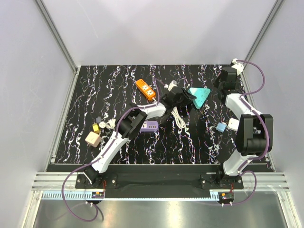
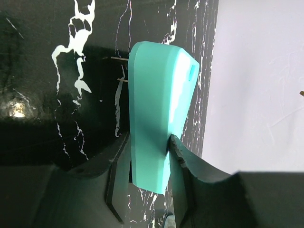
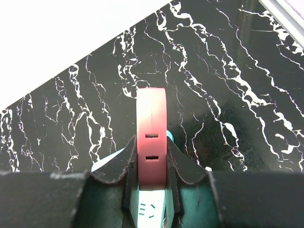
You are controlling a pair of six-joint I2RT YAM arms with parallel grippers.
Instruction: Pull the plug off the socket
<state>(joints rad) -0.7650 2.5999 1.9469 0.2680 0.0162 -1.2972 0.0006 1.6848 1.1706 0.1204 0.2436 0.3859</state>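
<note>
**Teal socket in the left pincer, red plug adaptor in the right**

Black marble-patterned table (image 1: 95, 85) carries everything, with both arms reaching out over it. The left pincer (image 2: 149, 145) is clenched on the teal triangular socket (image 1: 200, 96). Its two dark fingers (image 2: 118, 166) press the socket's flat faces near one corner, and the rest juts out beyond the tips, above the tabletop. The right pincer (image 3: 151, 142) is far back on the right, apart from the socket, and grasps a red plug adaptor (image 3: 151, 114) edge-on. Two small slots show on the adaptor's narrow rim, just ahead of the fingertips. A pale teal-and-white part sits below it between the fingers, too hidden to name. From above, the adaptor is not visible.

An orange power strip (image 1: 146, 89) lies left of the left pincer. A purple power strip (image 1: 149, 126) lies nearer the bases, beside that arm. A coiled white cable (image 1: 178, 116) lies just on the near side of the left pincer. Well to the near side of the right pincer, by that arm's elbow, sit a white adaptor (image 1: 233, 124) and a small blue adaptor (image 1: 221, 127).
</note>
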